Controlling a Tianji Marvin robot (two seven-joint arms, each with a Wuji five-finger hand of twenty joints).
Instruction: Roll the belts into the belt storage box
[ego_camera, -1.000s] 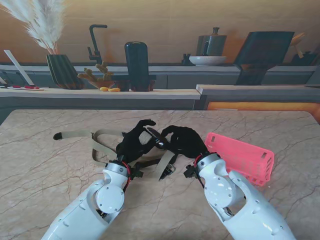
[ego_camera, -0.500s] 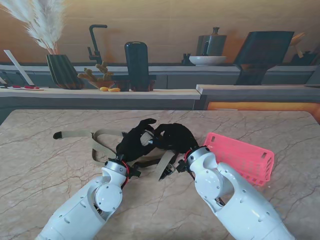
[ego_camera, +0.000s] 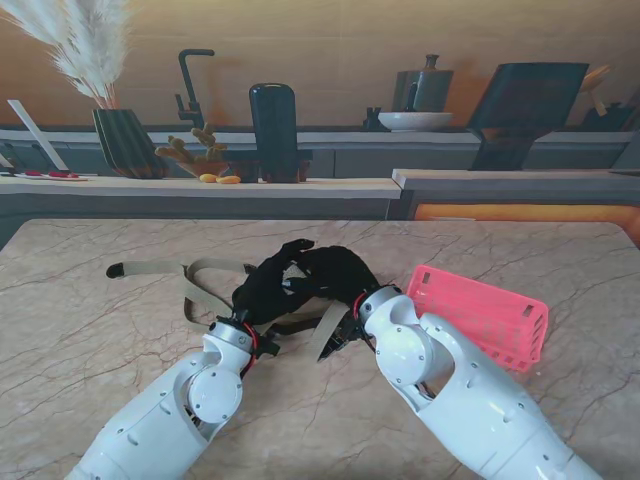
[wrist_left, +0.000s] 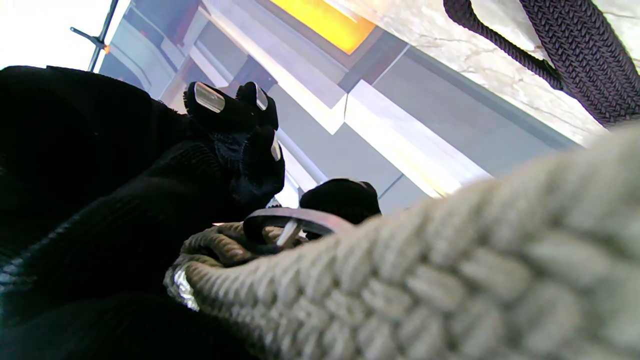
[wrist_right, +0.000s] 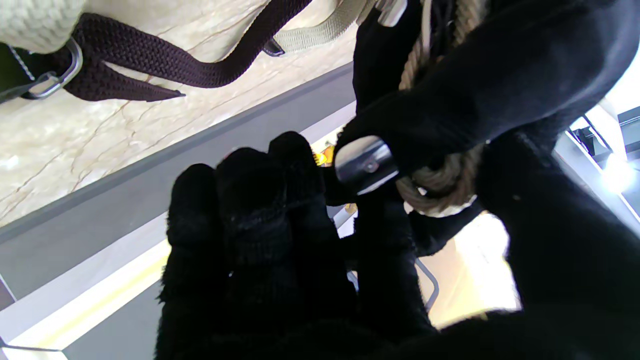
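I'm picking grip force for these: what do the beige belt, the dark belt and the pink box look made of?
Beige belt: woven fabric, matte, its thick braid showing up close. Dark belt: braided webbing, matte, with a shiny, probably metal ring. Pink box: likely rigid plastic, with slotted, lattice-like walls.

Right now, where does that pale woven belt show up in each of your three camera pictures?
Stand view: the beige belt trails across the marble table to my left, running into both gloved hands.
Left wrist view: beige belt fills the foreground, close and blurred.
Right wrist view: a beige strip lies on the marble.
Shared landmark: the dark braided belt, seen in both wrist views.
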